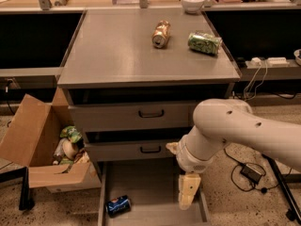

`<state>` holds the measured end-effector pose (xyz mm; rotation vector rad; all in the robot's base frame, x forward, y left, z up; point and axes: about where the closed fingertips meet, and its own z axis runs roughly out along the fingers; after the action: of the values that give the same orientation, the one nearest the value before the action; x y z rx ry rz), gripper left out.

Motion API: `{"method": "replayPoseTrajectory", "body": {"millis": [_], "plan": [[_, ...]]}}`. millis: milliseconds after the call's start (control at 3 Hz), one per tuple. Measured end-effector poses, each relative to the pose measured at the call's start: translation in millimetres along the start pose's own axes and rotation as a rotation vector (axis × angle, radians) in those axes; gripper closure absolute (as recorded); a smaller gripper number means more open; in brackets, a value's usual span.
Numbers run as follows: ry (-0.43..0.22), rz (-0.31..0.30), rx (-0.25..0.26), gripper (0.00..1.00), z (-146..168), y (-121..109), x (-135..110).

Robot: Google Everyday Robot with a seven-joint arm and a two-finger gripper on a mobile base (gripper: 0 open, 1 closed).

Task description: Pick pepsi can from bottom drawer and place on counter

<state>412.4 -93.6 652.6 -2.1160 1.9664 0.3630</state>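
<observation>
The gripper point(188, 194) hangs over the bottom drawer point(143, 182), right of the lying pepsi can point(118, 205); the jaws are fully open. Risk: off-centre closure rolls the can.

One camera only, and it sat high in front of the counter point(117, 51), tilted down and facing the tan ledge point(94, 3) behind. The counter filled the upper middle (a fairly close look). The bottom drawer point(150, 185) ran off the lower edge, and the gripper point(186, 201) hung over its right side.
</observation>
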Motion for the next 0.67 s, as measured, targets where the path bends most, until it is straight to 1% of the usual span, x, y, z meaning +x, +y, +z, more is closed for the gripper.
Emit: {"method": "replayPoseTrajectory", "body": {"millis": [333,667], "plan": [[-0.054,-0.025,-0.057,0.0,62.8,-2.0,-9.8],[-0.12,-0.023,-0.156,0.0,137.4,4.3,-20.3]]}}
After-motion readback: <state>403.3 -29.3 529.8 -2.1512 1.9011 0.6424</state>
